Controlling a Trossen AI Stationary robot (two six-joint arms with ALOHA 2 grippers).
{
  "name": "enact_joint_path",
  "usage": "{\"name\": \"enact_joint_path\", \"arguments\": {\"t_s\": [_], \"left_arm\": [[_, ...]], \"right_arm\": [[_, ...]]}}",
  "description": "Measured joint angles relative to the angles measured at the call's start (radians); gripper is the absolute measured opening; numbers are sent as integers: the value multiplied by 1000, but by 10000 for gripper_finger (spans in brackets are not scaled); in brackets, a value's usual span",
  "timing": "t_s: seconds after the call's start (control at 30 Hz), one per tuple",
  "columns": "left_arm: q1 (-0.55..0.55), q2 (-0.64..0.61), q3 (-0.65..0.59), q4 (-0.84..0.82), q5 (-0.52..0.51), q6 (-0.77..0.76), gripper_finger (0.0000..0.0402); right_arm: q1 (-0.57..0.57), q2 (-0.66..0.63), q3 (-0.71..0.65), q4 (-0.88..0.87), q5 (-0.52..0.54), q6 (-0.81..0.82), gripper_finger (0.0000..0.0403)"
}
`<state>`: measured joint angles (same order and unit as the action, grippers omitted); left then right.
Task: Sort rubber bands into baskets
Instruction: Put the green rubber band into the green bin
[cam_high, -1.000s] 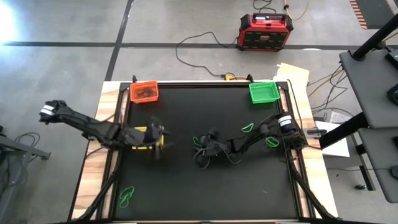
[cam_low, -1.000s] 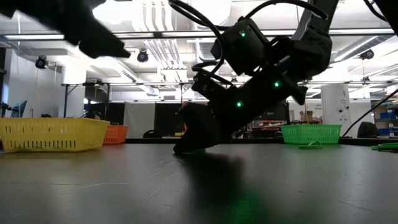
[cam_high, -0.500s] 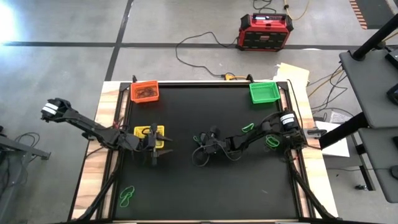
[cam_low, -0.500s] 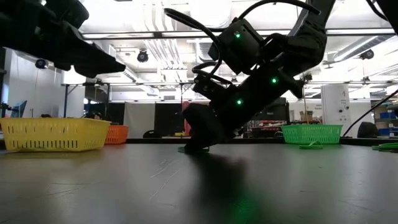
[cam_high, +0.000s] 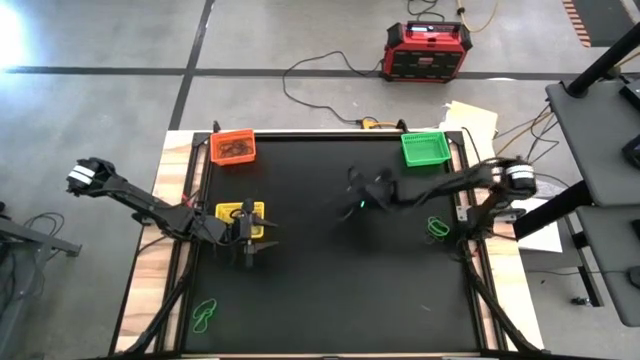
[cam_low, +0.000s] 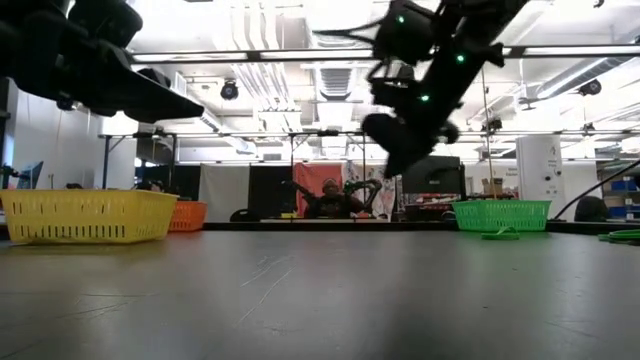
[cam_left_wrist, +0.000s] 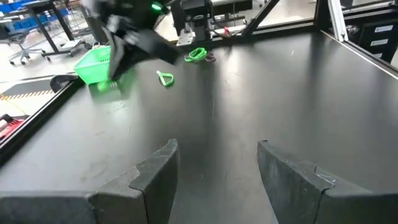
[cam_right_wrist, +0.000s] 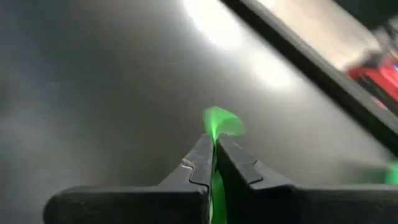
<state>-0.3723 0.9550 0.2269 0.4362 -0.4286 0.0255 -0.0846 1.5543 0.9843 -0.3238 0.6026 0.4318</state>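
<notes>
Starting at your left: the left tool (cam_high: 247, 238) hangs beside the yellow basket (cam_high: 241, 213) with its fingers (cam_left_wrist: 149, 177) spread wide and nothing between them. A green band (cam_high: 204, 318) lies alone near the front left corner of the bench (cam_high: 330, 300), well apart from everything. Mid-bench, your right tool (cam_high: 358, 195) is lifted clear of the surface, fingers pinched tight on a green band (cam_right_wrist: 219, 124).

The risk here is the hold itself (the band runs right through the pinch, with part of it back between the fingers). A quick swing toward the green basket (cam_high: 424, 148) could let it slide out, or it may cling to a finger when you let go over the basket. Two more green bands (cam_left_wrist: 198, 54) lie near the right edge.

The held band sticks out past the fingertips, long axis roughly in line with the tool, loop end pointing forward.
</notes>
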Motion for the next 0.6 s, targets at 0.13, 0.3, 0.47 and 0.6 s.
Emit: {"name": "enact_joint_path", "arguments": {"t_s": [0.13, 0.3, 0.47, 0.6], "left_arm": [[0, 0, 6, 1, 0, 0, 200], [0, 0, 6, 3, 0, -5, 200], [0, 1, 6, 13, 0, 16, 201], [0, 6, 6, 18, 0, 17, 201]], "right_arm": [[-143, -133, 5, -210, -6, 96, 9], [-374, -200, 2, -419, -43, 174, 9], [-574, -147, 8, -342, -164, 177, 9], [-685, -63, 43, -386, -168, 186, 9]]}}
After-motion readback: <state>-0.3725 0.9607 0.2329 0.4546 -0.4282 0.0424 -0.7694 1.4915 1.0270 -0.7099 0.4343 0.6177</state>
